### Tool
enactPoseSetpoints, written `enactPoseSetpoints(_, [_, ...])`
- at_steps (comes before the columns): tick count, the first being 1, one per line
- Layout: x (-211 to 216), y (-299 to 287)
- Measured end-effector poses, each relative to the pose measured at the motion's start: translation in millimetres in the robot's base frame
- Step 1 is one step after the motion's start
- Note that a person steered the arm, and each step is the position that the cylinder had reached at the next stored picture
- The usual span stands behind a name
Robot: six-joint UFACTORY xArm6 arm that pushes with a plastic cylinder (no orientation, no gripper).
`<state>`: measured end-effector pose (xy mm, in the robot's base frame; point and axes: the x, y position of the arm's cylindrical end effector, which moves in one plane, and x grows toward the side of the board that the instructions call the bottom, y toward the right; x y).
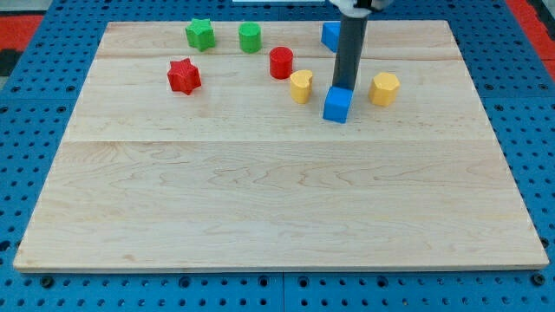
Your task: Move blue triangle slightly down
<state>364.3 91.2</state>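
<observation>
On the pale, grained wooden board (pixel 260 199), from the view's left: a red star (pixel 184 75), a green star (pixel 200 34), a green cylinder (pixel 250 37), a red cylinder (pixel 281 62), a yellow heart (pixel 301 86). The blue triangle (pixel 329 35) sits near the top edge, partly hidden behind the smooth dark rod. The tip (pixel 342 87) touches a blue cube (pixel 337 104) on its far side; there is no pincer. A yellow hexagon (pixel 385 88) lies rightmost.
</observation>
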Motion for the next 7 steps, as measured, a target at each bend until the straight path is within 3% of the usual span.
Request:
enactPoseSetpoints(1, [44, 0])
enactPoseSetpoints(2, [62, -7])
enactPoseSetpoints(6, [-156, 69])
enactPoseSetpoints(7, [-173, 67])
